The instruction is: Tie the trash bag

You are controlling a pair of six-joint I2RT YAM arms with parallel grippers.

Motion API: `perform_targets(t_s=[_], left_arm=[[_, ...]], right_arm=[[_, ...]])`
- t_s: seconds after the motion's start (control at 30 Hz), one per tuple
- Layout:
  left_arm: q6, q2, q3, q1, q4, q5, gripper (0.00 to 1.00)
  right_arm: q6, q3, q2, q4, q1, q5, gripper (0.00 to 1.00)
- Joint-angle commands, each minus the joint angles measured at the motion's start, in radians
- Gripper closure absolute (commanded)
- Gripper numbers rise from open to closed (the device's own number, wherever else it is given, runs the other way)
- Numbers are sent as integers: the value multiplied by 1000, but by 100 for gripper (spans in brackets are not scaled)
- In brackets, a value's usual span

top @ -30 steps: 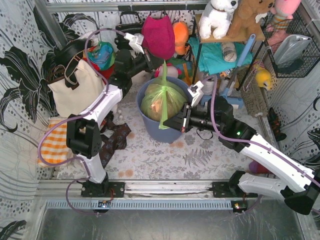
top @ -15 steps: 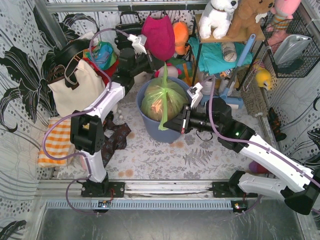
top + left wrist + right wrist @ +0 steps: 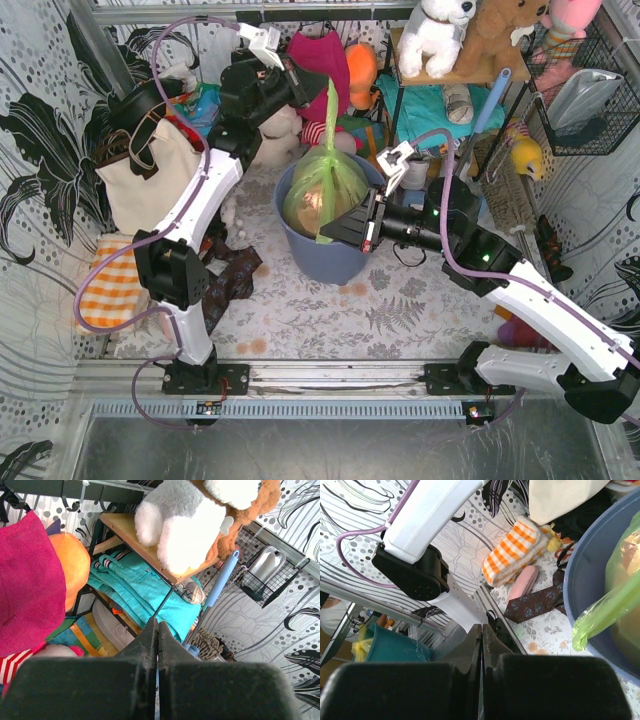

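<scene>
Progress: at the bin's (image 3: 330,262) near rim, right pincer (image 3: 481,629) pressed together on nothing, near tail (image 3: 322,232) just beside it. Trash bag (image 3: 325,195) sits inside the bin. Beyond the far rim, left pincer (image 3: 156,625), clamped, apparently pinches far tail (image 3: 331,110) upright. No knot shows; crossing and tying remain.

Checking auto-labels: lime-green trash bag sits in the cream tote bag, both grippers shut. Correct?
Wrong on the container: the trash bag sits in the round blue-grey bin, as the top external view shows. The rest holds: the left gripper and the right gripper are both shut.
</scene>
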Motion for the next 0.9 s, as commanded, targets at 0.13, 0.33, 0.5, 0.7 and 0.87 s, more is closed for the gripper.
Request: perform_targets(t_s=[0.13,0.33,0.5,0.7,0.87], left_arm=[[19,17,-53,-1,24,-25,100],[-21,21,-123,-1,51,33,100],[-46,0,-207,-2,98,60,100],[-52,-10,-244,-4,114,65,100],[-52,-8,-247,-4,117,68,100]], right_arm=[[-2,-77,-47,-6,5,1,100],[-75,-58,-67,-152,4,165,96],[-88,-14,-15,-208,4,211,63],[-58,20,46,-227,4,231,44],[-50,2,83,-192,4,240,43]])
